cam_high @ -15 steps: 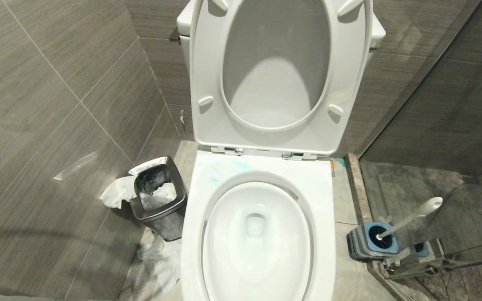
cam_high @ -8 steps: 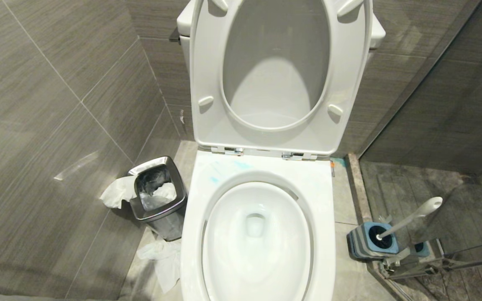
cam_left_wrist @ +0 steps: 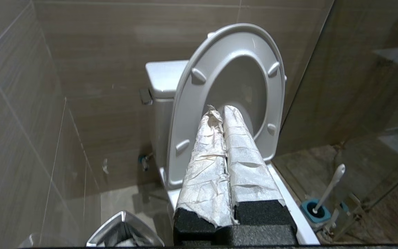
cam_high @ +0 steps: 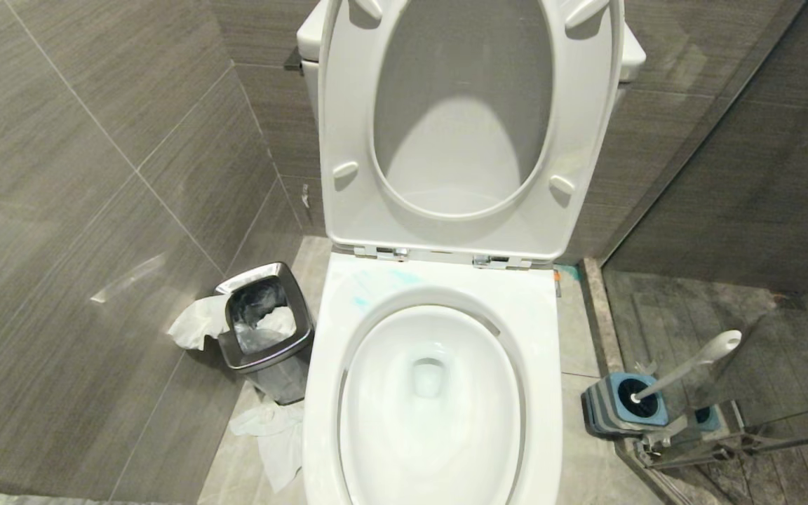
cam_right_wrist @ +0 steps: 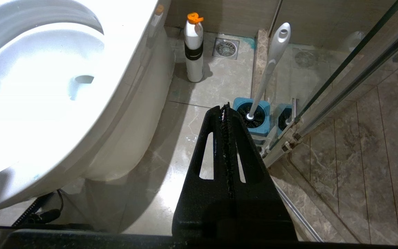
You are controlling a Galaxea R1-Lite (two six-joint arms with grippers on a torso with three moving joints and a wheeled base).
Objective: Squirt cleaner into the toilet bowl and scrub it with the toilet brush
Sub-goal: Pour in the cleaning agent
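A steel bin [cam_high: 264, 324] stuffed with tissue stands at nine o'clock. Crumpled paper [cam_high: 272, 436] lies at seven. A white bottle [cam_right_wrist: 193, 48] with an orange cap stands beside a floor drain [cam_right_wrist: 226, 48].

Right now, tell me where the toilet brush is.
The toilet brush stands in its blue holder on the floor to the robot's right of the toilet bowl, against the glass shower partition.

The left hand [cam_left_wrist: 219, 111] has two long fingers wrapped in crinkly silver-white cloth, with black foam at the base — they are pressed tight together and hold nothing. The right hand [cam_right_wrist: 224, 108] is black, with long slots in its fingers — pressed together too, empty, pointing down.
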